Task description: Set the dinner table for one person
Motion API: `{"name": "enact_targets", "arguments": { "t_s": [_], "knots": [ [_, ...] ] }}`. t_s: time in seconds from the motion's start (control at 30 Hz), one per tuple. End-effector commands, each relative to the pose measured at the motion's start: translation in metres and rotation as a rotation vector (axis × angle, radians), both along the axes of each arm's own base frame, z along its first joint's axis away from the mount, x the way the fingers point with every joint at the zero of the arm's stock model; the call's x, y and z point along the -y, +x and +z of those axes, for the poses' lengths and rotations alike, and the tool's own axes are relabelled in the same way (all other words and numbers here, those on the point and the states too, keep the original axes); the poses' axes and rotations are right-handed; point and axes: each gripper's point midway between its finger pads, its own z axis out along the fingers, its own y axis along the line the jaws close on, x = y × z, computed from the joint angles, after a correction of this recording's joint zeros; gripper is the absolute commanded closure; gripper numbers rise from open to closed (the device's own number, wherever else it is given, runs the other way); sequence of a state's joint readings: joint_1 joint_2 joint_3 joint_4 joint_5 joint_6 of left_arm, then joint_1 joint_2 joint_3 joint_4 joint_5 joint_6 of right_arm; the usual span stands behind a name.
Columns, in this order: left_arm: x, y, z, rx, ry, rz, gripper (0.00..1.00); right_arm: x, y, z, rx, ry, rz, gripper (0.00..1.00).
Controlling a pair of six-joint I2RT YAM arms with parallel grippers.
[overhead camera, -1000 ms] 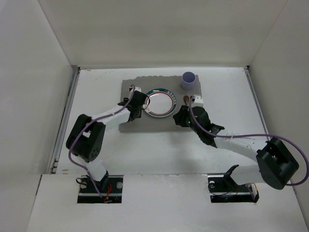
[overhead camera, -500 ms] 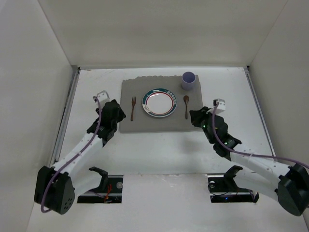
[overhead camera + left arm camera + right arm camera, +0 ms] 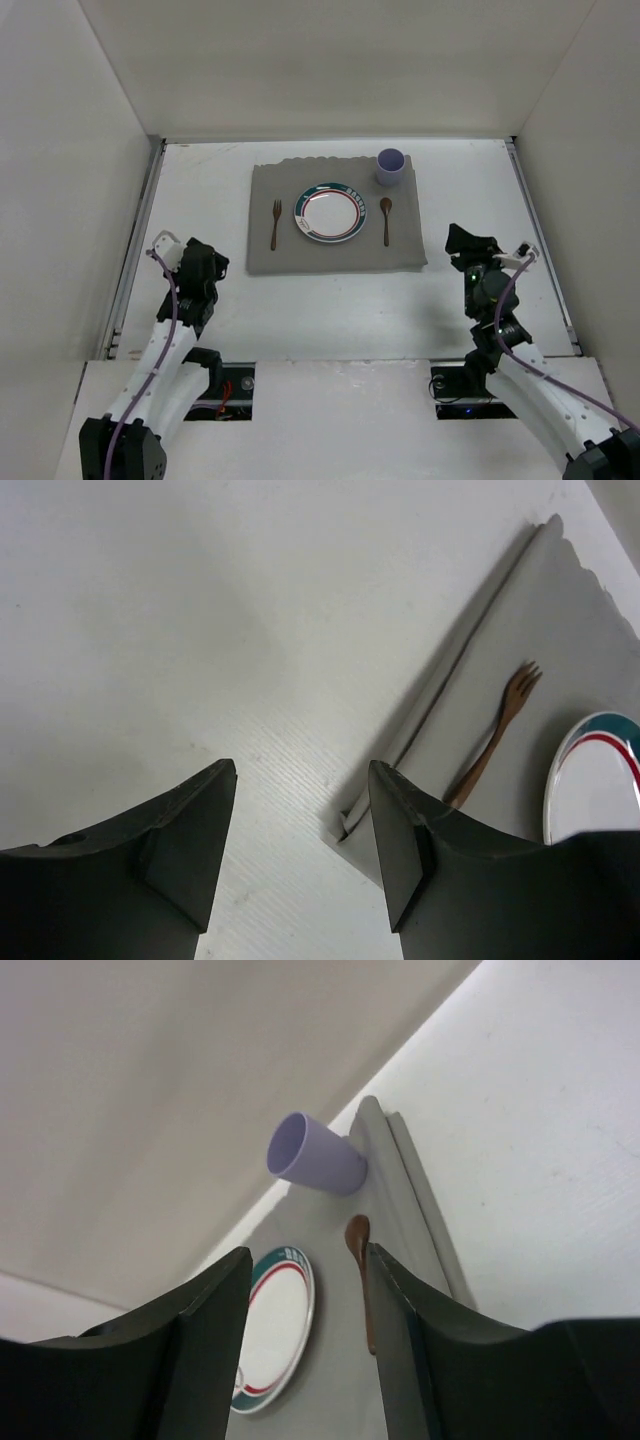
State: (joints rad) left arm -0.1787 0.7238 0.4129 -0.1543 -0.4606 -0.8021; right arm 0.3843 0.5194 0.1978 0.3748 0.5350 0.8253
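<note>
The left arm point(image 3: 165, 335) and right arm point(image 3: 520, 365) have pulled back to the near side of the desk point(image 3: 330, 310), left jaws and right jaws apart and empty, leaving plate point(image 3: 331, 212), fork point(image 3: 275, 223), spoon point(image 3: 386, 220) and cup point(image 3: 391, 166) arranged on the grey mat point(image 3: 300, 258) at its far middle, so the setting seems complete.

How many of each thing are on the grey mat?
Fork: 1
Plate: 1
Spoon: 1
Cup: 1
Total on the mat: 4
</note>
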Motion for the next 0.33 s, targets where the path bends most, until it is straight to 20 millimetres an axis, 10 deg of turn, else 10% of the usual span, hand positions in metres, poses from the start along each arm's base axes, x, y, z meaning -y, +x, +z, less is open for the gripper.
{"name": "enact_targets", "arguments": {
  "t_s": [0.0, 0.3],
  "knots": [
    [-0.009, -0.007, -0.010, -0.002, -0.040, 0.063, 0.47, 0.005, 0.000, 0.014, 0.059, 0.069, -0.026, 0.44],
    [-0.012, -0.011, -0.020, 0.006, -0.058, 0.086, 0.47, -0.014, 0.018, 0.000, -0.025, 0.019, 0.027, 0.44]
  ]
}}
